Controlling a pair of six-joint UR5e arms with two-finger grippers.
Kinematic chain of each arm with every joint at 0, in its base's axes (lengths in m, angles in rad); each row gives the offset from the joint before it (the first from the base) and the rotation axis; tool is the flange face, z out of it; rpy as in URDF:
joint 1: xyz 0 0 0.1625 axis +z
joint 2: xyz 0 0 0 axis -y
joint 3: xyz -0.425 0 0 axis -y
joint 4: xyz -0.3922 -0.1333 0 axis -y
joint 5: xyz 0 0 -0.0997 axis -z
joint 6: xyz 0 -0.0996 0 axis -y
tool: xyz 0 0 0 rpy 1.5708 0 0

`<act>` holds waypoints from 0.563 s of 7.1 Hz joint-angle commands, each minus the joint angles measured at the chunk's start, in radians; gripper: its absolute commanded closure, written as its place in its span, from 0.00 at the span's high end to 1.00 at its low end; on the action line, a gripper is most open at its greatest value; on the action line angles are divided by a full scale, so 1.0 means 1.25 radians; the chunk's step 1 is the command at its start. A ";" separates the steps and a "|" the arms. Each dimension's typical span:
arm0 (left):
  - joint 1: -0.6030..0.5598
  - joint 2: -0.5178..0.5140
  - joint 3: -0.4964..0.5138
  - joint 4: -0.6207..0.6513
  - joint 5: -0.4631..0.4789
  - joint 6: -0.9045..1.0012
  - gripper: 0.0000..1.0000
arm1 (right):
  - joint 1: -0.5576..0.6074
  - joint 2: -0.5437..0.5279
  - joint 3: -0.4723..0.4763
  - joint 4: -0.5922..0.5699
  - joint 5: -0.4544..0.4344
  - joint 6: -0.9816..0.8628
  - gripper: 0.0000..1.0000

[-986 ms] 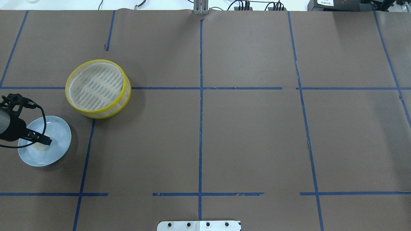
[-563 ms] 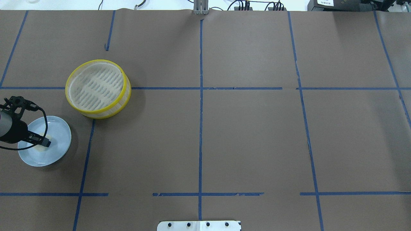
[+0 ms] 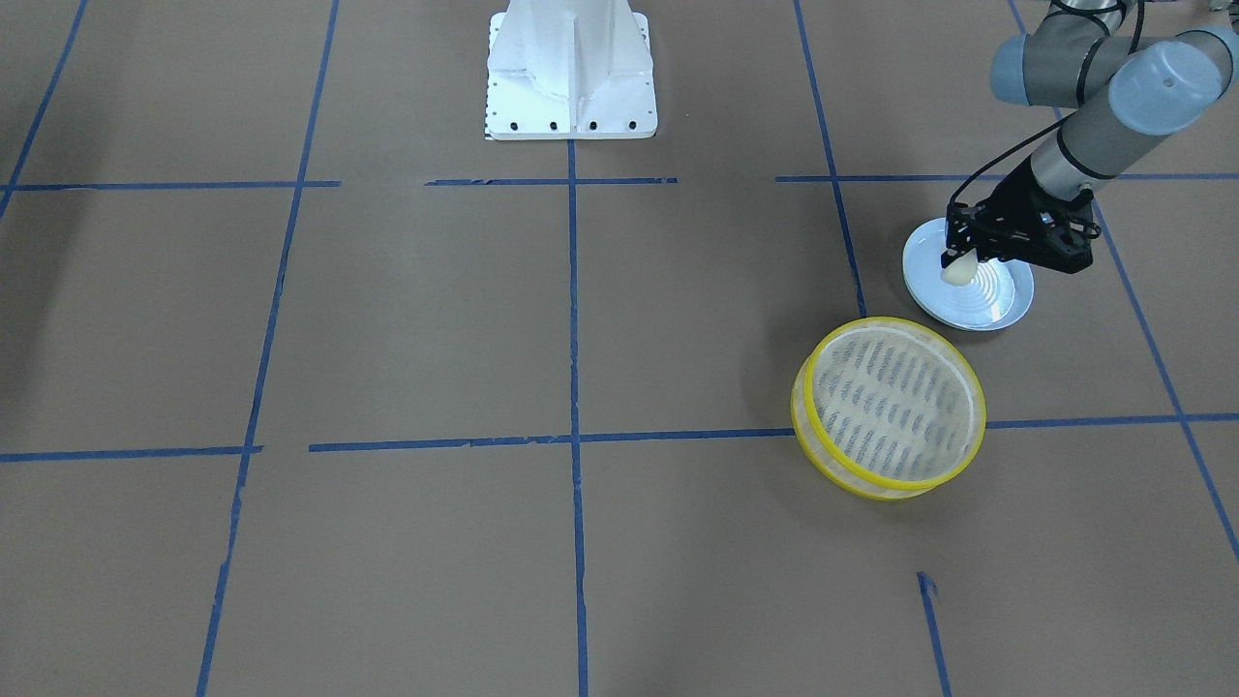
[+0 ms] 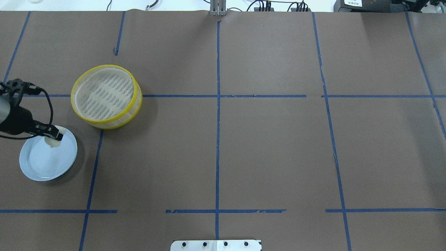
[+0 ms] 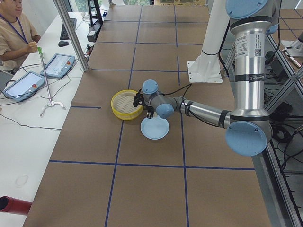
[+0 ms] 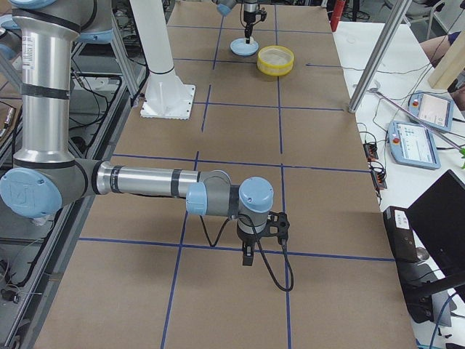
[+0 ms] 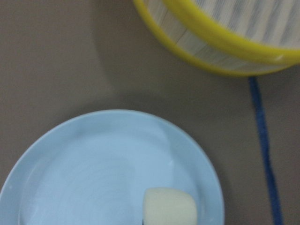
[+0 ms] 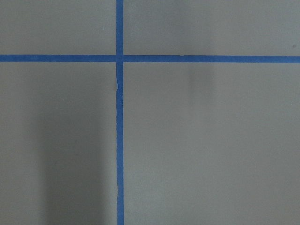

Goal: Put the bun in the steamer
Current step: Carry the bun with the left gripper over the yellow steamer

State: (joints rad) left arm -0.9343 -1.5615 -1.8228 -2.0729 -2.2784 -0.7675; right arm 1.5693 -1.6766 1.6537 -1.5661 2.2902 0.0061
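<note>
The cream-white bun is held in my left gripper, which is shut on it and holds it just above the far edge of the pale blue plate. The bun also shows in the front view and at the bottom of the left wrist view. The yellow-rimmed steamer stands empty beyond and to the right of the plate; its rim shows in the left wrist view. My right gripper hangs over bare table far away; I cannot tell whether it is open or shut.
Brown paper with blue tape lines covers the table. The white robot base stands at the table's near middle edge. An operator sits with tablets at the side bench.
My left gripper has risen from the middle of the plate with the bun in it and moved toward the plate's far edge, nearer the steamer.
</note>
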 commanded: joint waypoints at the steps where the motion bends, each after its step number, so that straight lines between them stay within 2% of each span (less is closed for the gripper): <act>1: -0.060 -0.178 0.033 0.176 -0.016 -0.022 0.30 | 0.000 0.000 0.000 0.000 0.000 0.000 1.00; 3: -0.055 -0.267 0.151 0.182 -0.007 -0.078 0.29 | 0.000 0.000 0.000 0.000 0.000 0.000 1.00; 4: -0.048 -0.294 0.200 0.181 0.056 -0.087 0.30 | 0.000 0.000 0.000 0.000 0.000 0.000 1.00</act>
State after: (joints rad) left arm -1.0008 -1.8782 -1.6478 -1.8506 -2.2687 -0.8566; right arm 1.5693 -1.6766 1.6536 -1.5662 2.2902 0.0061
